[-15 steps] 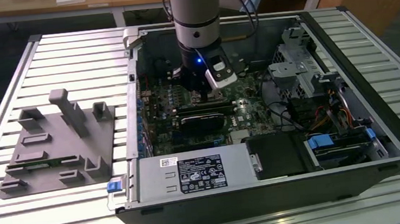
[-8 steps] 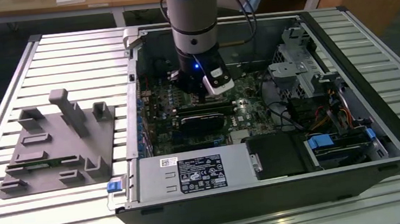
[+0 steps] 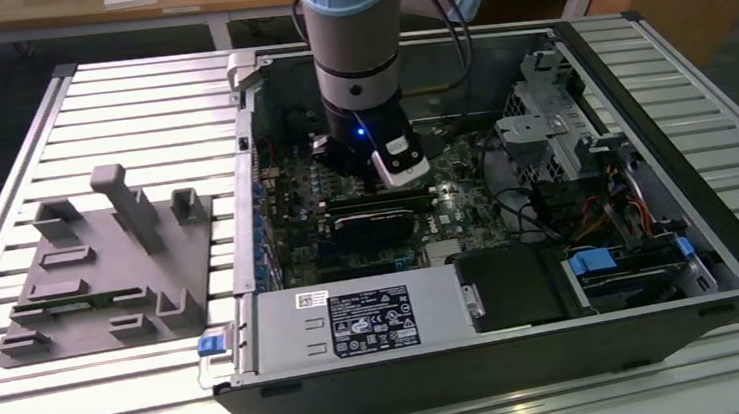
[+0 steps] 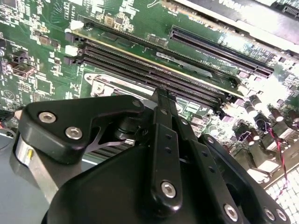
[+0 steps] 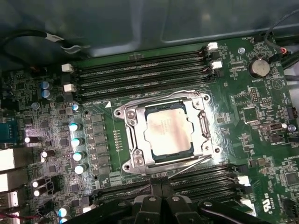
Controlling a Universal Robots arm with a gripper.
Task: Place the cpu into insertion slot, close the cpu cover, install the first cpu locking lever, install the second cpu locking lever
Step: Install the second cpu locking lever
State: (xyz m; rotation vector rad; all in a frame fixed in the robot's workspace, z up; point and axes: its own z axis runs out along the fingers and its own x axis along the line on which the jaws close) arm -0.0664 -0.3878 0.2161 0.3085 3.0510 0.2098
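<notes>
Silver-grey square cpu (image 5: 167, 133) seated in socket at green motherboard (image 5: 84, 135) centre; thin silvery cpu cover (image 5: 133, 135) closed around it. Black end effector (image 5: 161, 196) pinched narrow, empty, just beside socket.

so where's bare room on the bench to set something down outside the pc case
The slatted table is bare at the exterior view's left, behind the grey fixture block, and in front of that block. A narrower strip runs along the case's other side. Inside the case it is crowded: the arm stands over the motherboard.
</notes>
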